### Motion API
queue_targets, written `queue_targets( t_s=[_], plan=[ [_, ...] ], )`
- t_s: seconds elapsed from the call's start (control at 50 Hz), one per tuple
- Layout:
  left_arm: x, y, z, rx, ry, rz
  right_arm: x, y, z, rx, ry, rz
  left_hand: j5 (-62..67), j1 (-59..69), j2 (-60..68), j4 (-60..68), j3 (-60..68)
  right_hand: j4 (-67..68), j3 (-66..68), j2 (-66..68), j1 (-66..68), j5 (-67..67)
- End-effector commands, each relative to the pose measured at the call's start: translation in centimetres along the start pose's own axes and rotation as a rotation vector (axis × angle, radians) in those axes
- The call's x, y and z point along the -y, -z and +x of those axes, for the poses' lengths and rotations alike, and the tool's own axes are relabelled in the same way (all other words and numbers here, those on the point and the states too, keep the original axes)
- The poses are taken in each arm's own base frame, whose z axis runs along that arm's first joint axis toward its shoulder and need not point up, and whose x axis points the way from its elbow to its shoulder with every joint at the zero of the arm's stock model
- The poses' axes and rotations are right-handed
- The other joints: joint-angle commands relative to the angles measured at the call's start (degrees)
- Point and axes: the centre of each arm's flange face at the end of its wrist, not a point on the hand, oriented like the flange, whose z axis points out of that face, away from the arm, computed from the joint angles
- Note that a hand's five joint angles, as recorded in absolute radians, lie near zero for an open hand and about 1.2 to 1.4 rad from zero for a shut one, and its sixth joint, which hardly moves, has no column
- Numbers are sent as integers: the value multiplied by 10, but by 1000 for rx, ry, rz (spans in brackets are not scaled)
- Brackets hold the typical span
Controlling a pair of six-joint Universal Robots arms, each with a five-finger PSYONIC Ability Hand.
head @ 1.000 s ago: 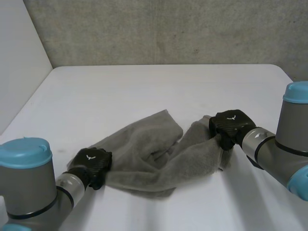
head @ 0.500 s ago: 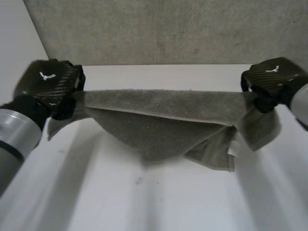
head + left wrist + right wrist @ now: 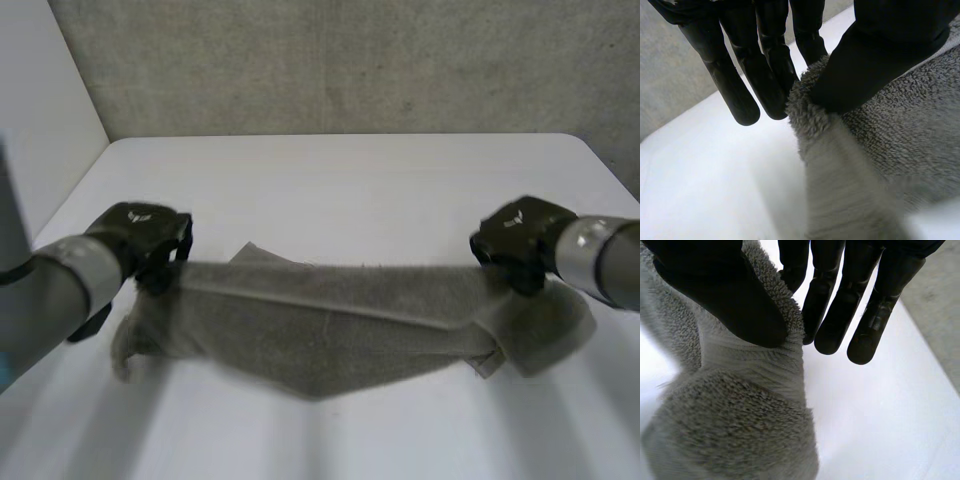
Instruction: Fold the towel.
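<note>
White table (image 3: 350, 180) | left hand (image 3: 140, 235), right hand (image 3: 520, 240) spread, pinching towel (image 3: 330, 325) ends

White table (image 3: 350, 190), grey towel (image 3: 330, 330) sagging low over its near half, contact unclear

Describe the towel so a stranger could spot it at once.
Look at the white table before the grey wall. The towel stretches over it between the left hand and the right hand. It is the only soft grey terry cloth, pinched at each end, sagging in the middle.
</note>
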Motion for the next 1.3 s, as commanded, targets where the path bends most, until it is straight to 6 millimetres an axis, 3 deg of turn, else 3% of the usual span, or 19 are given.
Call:
queue_targets(
  t_s=[0.02,0.06,0.08,0.1,0.16,0.22,0.34,0.38,0.4,0.44,0.5,0.54,0.58,0.7,0.76,0.86,0.94,1.08,1.3],
  plan=[
    [70,-52,-22,98,0,315,54,-35,65,-352,-128,369,116,131,102,103,103,102,104,104,3,106],
    [124,-49,-39,159,42,561,69,-32,81,-445,-150,482,116,131,102,103,103,102,104,104,3,106],
    [125,-49,-39,159,42,563,69,-32,82,-445,-150,483,116,131,102,103,103,102,104,104,3,106],
    [147,-42,-47,175,81,672,83,-25,96,-527,-165,596,116,131,102,103,103,102,104,104,3,106],
    [167,-33,-54,181,129,775,113,8,119,-669,-161,822,116,131,102,103,103,102,104,104,3,106],
    [184,-10,-57,158,205,855,116,19,120,-680,-159,838,116,131,102,103,103,102,104,104,3,106],
    [135,-15,-43,117,226,657,90,11,89,-448,-179,618,116,131,102,103,103,102,104,104,3,106],
    [100,-25,-34,99,233,527,82,8,79,-375,-180,554,116,131,102,103,103,102,104,104,3,106],
    [99,-25,-34,98,233,526,71,0,68,-304,-183,476,116,131,102,103,103,102,104,104,3,106],
    [57,-33,-24,77,239,378,59,-9,58,-241,-179,392,116,131,102,103,103,102,104,104,3,106],
    [39,-34,-20,69,241,316,34,-23,37,-119,-163,217,116,131,102,103,103,102,104,104,3,106],
    [5,-36,-9,50,235,209,20,-28,26,-52,-152,126,116,131,102,103,103,102,104,104,3,106],
    [-9,-36,-4,40,228,162,-8,-40,7,89,-134,-47,116,131,102,103,103,102,104,104,3,106],
    [-47,-39,13,10,212,66,-35,-58,-12,217,-99,-182,116,131,102,103,103,102,104,104,3,106],
    [-53,-43,16,7,209,66,-47,-75,-13,201,-99,-208,116,131,102,103,103,102,104,104,3,106],
    [-46,-44,14,12,209,97,-39,-88,7,13,-146,-114,116,131,102,103,103,-386,-384,-384,-485,-382],
    [-37,-44,11,19,209,130,-24,-74,18,-67,-221,-22,116,131,102,103,103,-587,-586,-585,-687,-583],
    [-19,-49,6,28,206,183,-12,-43,10,-93,-300,99,116,131,102,103,103,-598,-596,-596,-697,-594],
    [-22,-71,6,27,213,171,1,-9,-65,2,-409,297,116,131,102,103,103,-598,-596,-596,-697,-594]
  ],
)
